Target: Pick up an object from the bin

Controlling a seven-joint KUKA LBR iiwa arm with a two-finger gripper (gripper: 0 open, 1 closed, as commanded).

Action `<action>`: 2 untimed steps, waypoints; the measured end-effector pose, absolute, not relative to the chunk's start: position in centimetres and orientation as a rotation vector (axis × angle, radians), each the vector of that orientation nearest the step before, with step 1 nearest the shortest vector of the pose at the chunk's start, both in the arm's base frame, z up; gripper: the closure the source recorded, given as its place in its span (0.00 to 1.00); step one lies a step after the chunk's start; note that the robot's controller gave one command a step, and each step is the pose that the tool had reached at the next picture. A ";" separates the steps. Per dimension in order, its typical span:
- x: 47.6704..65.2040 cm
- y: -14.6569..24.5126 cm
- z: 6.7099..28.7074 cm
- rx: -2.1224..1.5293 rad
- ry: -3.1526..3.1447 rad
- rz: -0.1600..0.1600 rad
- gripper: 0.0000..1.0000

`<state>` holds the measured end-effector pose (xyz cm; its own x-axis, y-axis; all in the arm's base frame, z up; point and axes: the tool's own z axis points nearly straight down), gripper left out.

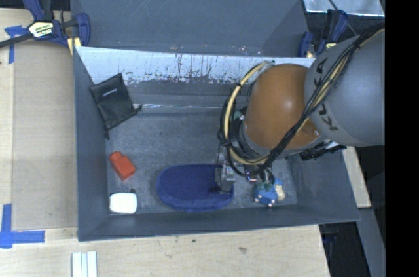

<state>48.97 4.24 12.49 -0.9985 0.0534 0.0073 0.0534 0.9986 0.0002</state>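
Grey bin [177, 138]: blue oval pad [186, 189] along front edge; my gripper [226, 183] hangs at its right end, grip hidden from me; orange block [122, 165], white block [123, 203] front-left.

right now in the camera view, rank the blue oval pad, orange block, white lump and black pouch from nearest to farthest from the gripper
1. Blue oval pad, front middle, right under the gripper.
2. Orange block and white lump, both front left: too close to call.
3. Black pouch, back left corner, farthest.
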 end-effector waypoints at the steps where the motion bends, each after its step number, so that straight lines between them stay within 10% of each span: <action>1: 49.0 4.1 12.4 0.360 -3.125 0.000 1.00; 2: 49.6 2.5 17.7 0.376 -3.128 0.002 1.00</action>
